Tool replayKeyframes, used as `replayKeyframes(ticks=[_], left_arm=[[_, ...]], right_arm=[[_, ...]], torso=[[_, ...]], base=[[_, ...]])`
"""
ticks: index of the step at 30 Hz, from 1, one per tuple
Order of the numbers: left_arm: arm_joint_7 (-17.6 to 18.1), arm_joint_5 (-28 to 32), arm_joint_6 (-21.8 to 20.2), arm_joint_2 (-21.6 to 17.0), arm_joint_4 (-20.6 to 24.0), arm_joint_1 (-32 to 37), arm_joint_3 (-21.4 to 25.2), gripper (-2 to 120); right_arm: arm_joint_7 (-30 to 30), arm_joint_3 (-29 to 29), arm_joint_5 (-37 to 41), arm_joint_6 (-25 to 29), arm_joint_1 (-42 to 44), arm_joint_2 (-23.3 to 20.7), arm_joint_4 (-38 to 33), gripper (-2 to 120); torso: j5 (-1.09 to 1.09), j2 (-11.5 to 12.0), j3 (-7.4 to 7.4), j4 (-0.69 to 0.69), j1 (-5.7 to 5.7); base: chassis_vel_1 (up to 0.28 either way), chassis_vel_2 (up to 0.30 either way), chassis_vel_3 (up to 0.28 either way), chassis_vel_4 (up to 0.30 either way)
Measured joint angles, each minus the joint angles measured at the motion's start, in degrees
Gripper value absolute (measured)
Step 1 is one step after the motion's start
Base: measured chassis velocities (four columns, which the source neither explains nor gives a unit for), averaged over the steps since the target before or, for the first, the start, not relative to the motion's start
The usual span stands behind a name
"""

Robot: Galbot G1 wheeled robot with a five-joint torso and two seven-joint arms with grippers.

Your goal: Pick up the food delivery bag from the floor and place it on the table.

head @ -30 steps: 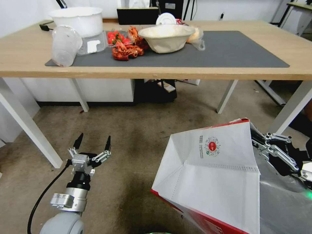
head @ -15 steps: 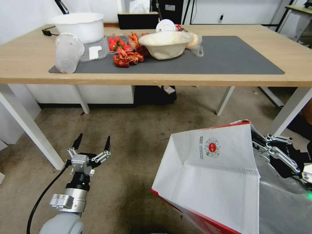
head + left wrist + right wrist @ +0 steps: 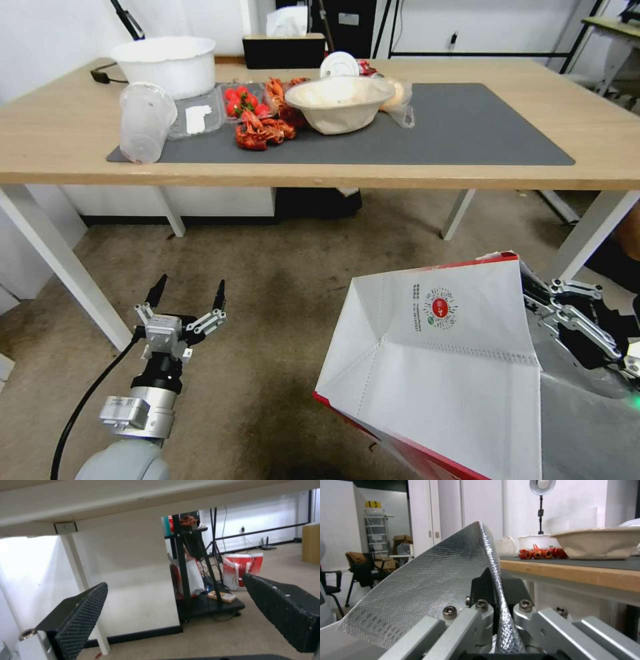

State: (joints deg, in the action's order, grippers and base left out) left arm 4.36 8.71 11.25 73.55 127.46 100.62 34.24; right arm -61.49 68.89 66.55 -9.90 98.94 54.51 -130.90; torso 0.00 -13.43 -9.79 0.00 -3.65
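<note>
We see the large boxy white-and-red paper food delivery bag [image 3: 440, 373] with silver foil lining near us on the right, lifted clear of the stained brownish-grey carpet floor [image 3: 287, 287] and tilted, its open mouth facing us. Our right gripper [image 3: 533, 297] is clamped on the bag's foil-lined rim [image 3: 486, 562], jaws closed with the sheet pinched between them. The long light-wood table [image 3: 600, 120] with the dark grey mat [image 3: 467, 127] lies farther off and higher than the bag, so we judge the carry must go up and away. Our left gripper [image 3: 187, 297] hangs low on the left, jaws wide apart, holding nothing.
</note>
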Motion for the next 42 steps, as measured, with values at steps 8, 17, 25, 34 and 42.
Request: replayKeyframes(ticks=[8, 17, 25, 34, 42], left_arm=[[-0.1, 0.0, 0.3, 0.2, 0.4, 0.4, 0.1, 100], [-0.1, 0.0, 0.8, 0.2, 0.4, 0.4, -0.1, 100], [-0.1, -0.1, 0.9, 0.2, 0.4, 0.5, 0.1, 100], [0.0, -0.3, 0.6, 0.2, 0.5, 0.5, 0.1, 100], [0.0, -0.5, 0.5, 0.2, 0.6, 0.5, 0.2, 100]], right_arm=[[0.1, 0.0, 0.1, 0.0, 0.0, 0.1, -0.4, 0], [0.2, 0.5, 0.5, 0.0, 0.4, 0.0, -0.7, 0], [0.1, 0.3, 0.1, 0.0, 0.2, 0.4, -0.7, 0], [-0.7, 0.1, -0.2, 0.2, 0.0, 0.9, -0.1, 0], [-1.0, -0.1, -0.5, 0.3, -0.1, 1.1, 0.5, 0]], torso=[[0.0, -1.8, -1.33, 0.0, -0.48], [0.0, -3.9, -2.86, 0.0, -1.04], [0.0, -5.7, -4.13, 0.0, -1.58], [0.0, -7.8, -5.56, 0.0, -2.27], [0.0, -9.5, -6.7, 0.0, -2.84]], base=[[0.0, 0.0, 0.0, 0.0], [0.0, 0.0, 0.0, 0.0], [0.0, 0.0, 0.0, 0.0], [0.0, 0.0, 0.0, 0.0], [0.0, 0.0, 0.0, 0.0]])
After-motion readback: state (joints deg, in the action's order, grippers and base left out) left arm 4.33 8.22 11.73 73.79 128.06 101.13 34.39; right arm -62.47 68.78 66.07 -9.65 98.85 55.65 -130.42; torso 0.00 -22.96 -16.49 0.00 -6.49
